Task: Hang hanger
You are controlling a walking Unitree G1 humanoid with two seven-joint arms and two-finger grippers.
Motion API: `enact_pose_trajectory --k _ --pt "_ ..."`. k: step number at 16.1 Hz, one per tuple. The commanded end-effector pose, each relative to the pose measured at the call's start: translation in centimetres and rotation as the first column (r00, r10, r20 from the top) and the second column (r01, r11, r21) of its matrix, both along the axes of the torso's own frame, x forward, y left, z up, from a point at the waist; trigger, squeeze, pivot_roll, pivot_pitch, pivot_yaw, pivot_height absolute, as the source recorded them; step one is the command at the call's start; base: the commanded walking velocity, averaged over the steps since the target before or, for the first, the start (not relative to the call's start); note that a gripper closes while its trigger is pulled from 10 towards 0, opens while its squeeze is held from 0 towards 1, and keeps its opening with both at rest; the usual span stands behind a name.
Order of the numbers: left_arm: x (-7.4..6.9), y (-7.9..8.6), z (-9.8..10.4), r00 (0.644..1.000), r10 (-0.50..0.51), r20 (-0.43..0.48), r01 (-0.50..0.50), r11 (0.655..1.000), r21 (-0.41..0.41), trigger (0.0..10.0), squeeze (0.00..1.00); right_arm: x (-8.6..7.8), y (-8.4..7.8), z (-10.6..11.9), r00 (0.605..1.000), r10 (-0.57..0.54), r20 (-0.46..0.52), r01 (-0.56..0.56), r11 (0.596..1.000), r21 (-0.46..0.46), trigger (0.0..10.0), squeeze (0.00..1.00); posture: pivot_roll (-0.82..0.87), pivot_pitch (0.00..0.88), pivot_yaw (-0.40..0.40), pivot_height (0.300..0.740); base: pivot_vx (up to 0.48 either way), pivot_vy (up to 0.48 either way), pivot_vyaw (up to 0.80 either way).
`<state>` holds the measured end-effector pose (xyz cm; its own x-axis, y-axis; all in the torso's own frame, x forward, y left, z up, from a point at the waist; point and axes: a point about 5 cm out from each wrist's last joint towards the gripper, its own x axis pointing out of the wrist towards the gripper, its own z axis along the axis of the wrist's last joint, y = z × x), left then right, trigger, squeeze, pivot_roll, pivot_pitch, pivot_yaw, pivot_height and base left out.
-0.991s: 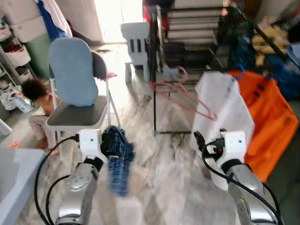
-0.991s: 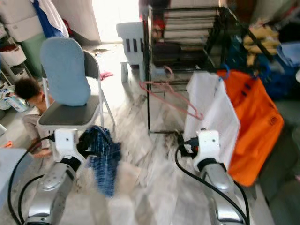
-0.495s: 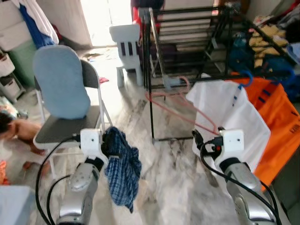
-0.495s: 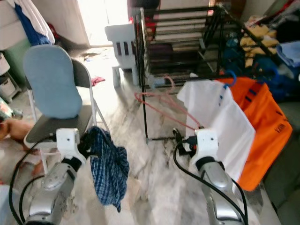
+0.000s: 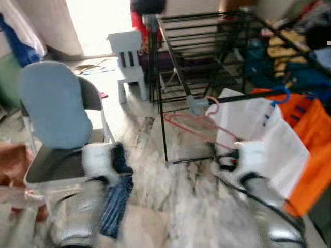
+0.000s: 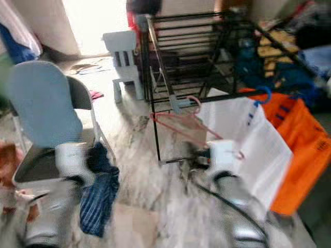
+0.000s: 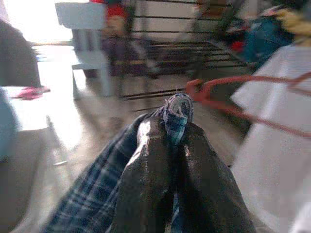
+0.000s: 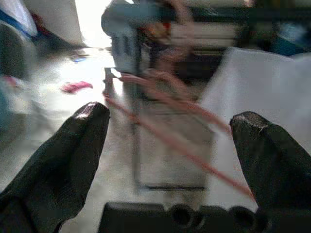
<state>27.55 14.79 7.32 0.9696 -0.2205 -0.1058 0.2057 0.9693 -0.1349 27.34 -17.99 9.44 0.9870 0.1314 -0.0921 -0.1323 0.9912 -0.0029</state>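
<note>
We have closed on the drying rack (image 5: 207, 62); pink hanger (image 5: 199, 124) hangs there. Right gripper (image 8: 170, 145) spread wide, left gripper (image 7: 167, 133) pinching plaid cloth (image 5: 115, 199).

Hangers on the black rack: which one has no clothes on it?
The pink hanger, hanging bare. The blue hanger beside it holds a white garment.
</note>
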Motion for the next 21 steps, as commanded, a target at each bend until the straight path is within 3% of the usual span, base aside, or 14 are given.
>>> enact_pose_trajectory --k 1,6,17,21 --pt "0.0 1.5 0.0 0.999 0.036 -0.005 -0.035 0.999 0.036 10.0 0.0 0.4 1.2 0.6 0.999 0.028 0.022 -0.028 0.999 0.02 10.0 0.0 -0.12 0.0 0.016 0.74 0.461 0.0 0.0" --pt "-0.1 1.6 -0.1 0.998 0.051 -0.026 -0.05 0.998 0.032 10.0 0.0 0.7 1.4 0.6 0.999 0.039 0.022 -0.039 0.999 0.014 10.0 0.0 -0.11 0.0 0.009 0.74 0.42 0.0 0.0" --pt "-0.1 1.5 -0.4 0.998 0.043 -0.056 -0.041 0.999 0.027 10.0 0.0 0.1 1.5 0.1 0.998 0.057 -0.011 -0.057 0.998 0.005 10.0 0.0 -0.12 0.0 0.011 0.74 0.0 0.0 0.0" --pt "-0.3 1.5 -0.6 0.996 0.038 -0.076 -0.035 0.999 0.038 10.0 0.0 -0.9 1.1 -0.1 0.997 0.076 -0.03 -0.077 0.997 -0.012 10.0 0.0 -0.12 0.0 0.01 0.74 0.0 0.0 0.0"
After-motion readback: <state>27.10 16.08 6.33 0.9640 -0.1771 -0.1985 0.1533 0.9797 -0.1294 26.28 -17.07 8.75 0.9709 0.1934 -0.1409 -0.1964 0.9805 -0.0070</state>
